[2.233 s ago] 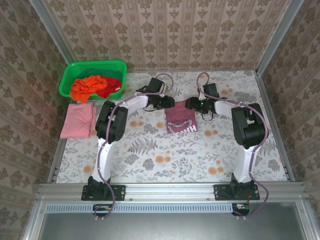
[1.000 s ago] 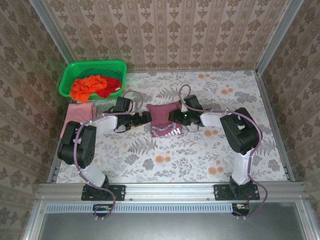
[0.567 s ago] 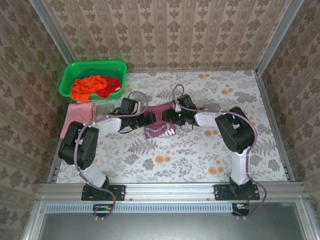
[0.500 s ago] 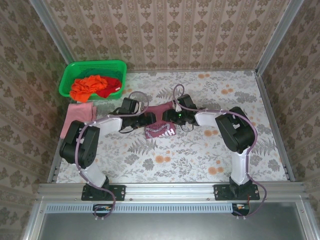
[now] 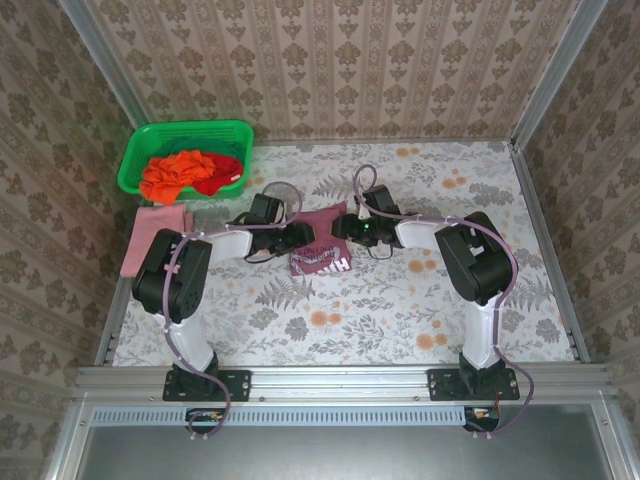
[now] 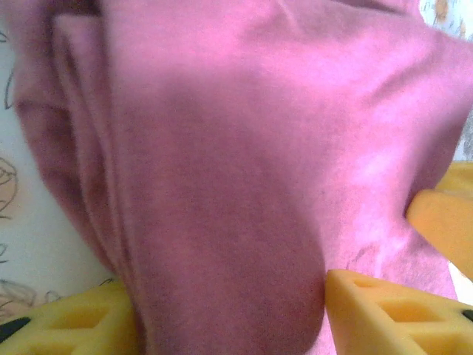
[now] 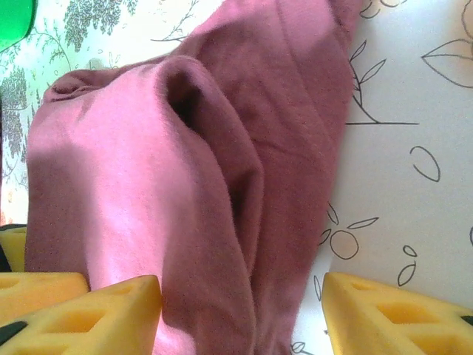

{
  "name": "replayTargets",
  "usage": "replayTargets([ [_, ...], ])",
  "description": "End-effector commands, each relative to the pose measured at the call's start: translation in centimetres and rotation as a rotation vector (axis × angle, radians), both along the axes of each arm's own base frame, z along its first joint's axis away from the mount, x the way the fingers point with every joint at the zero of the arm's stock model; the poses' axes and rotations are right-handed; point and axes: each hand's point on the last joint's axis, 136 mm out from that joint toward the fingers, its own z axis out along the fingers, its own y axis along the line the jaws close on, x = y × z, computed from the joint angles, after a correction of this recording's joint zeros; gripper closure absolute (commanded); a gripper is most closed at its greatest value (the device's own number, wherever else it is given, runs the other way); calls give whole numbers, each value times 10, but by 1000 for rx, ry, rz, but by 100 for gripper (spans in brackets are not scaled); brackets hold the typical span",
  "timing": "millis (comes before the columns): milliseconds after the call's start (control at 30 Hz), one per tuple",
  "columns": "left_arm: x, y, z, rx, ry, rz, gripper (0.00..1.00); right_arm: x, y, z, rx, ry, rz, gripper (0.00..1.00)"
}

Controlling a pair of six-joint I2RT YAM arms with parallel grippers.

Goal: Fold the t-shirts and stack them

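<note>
One maroon t-shirt [image 6: 236,148], edges beyond frame.

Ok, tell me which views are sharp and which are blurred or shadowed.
Top external: sharp, evenly lit, the dusty maroon cloth t-shirt clear. Left wrist: cloth too close, soft and blurred, brighter at right. Right wrist: folds fairly sharp, deep shadow in the crease.

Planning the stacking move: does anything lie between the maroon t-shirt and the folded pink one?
No loose object; the left arm's forearm lies between the dusty maroon cloth t-shirt and the folded light pink t-shirt.
</note>
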Motion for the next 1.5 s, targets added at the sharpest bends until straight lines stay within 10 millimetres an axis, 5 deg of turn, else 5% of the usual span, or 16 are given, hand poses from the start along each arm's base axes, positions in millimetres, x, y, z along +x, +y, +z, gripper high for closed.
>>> replayTargets([
  [0,-4,-23,2,-55,6,-27,45,6,2,-8,-1,13,5,41],
  [200,0,-36,4,-137,4,-24,48,0,14,-24,38,44,32,57],
  [467,4,-49,0,-204,20,-14,50,-6,20,-34,81,74,33,59],
  [567,5,-49,-6,-198,32,-11,60,-6,17,-34,70,73,33,59],
  [733,4,-44,-14,-184,44,-5,97,-7,16,-31,64,68,36,59],
  [833,3,-38,-16,-158,43,-12,100,-6,15,-20,65,48,40,55],
  [967,-3,-18,-14,-61,30,-56,100,-4,2,8,17,-39,28,28],
  [1100,-10,25,-9,101,25,-104,100,-5,-19,31,-75,-138,-1,7],
  [1267,-20,58,17,240,-37,-194,100,-14,-23,54,-80,-253,51,0],
  [1467,-19,94,48,386,-102,-285,100,-28,-1,80,4,-392,184,0],
])
